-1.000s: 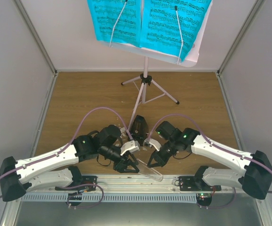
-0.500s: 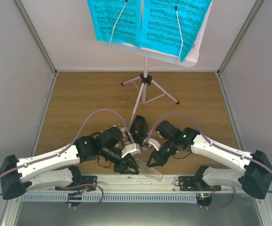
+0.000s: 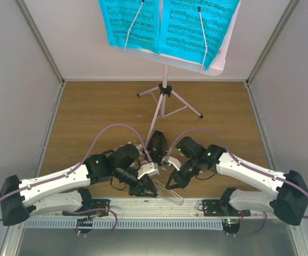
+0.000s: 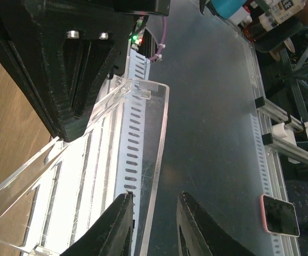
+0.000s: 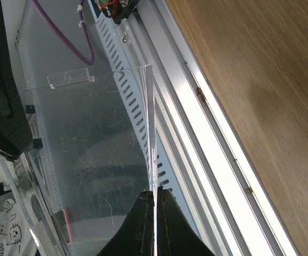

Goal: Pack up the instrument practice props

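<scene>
Metronome [image 3: 156, 145], black and pyramid-shaped, stands on the wooden table [image 3: 90, 112] just short of the middle toward 6 o'clock, between the two wrists and without its clear cover [image 3: 171, 194]. That cover lies at 6 o'clock of it, close to the table's near edge and over the metal rail [image 3: 159, 209], slanting from 10 toward 4 o'clock. The right gripper [image 3: 174, 182] comes at the cover from 1 o'clock. In the right wrist view its fingers [image 5: 143, 213] are pressed together on the thin edge of one clear wall, so it has the cover pinched. The left gripper [image 3: 146, 189] sits at the cover's 9 o'clock end. In the left wrist view its fingers [image 4: 121, 224] stand apart with a curved wall of the cover running down into the gap, close to the left one; whether either finger touches it cannot be told. The pale pink music stand [image 3: 164, 90] is upright at 12 o'clock on its tripod, well apart from both grippers, with the blue sheets [image 3: 191, 26] on its desk.
</scene>
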Tool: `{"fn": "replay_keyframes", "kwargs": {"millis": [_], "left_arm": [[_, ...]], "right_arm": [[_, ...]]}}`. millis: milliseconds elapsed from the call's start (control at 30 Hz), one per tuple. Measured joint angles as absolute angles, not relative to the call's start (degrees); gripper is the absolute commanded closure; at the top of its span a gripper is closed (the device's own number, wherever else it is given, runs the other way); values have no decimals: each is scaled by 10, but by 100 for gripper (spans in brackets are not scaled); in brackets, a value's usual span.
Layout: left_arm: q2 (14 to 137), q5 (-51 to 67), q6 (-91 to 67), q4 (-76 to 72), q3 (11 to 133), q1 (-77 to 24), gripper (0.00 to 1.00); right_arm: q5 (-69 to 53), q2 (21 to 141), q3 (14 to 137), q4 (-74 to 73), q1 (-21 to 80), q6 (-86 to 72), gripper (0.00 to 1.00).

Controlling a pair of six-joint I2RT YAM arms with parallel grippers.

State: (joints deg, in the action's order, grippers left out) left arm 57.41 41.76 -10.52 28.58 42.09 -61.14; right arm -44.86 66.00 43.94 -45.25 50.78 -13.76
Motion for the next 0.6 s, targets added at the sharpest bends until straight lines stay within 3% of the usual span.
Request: {"fn": "replay_keyframes", "kwargs": {"millis": [600], "left_arm": [[574, 407, -109, 289, 421, -615, 93]], "right_arm": [[-453, 660, 439, -447, 508, -137, 99]]}}
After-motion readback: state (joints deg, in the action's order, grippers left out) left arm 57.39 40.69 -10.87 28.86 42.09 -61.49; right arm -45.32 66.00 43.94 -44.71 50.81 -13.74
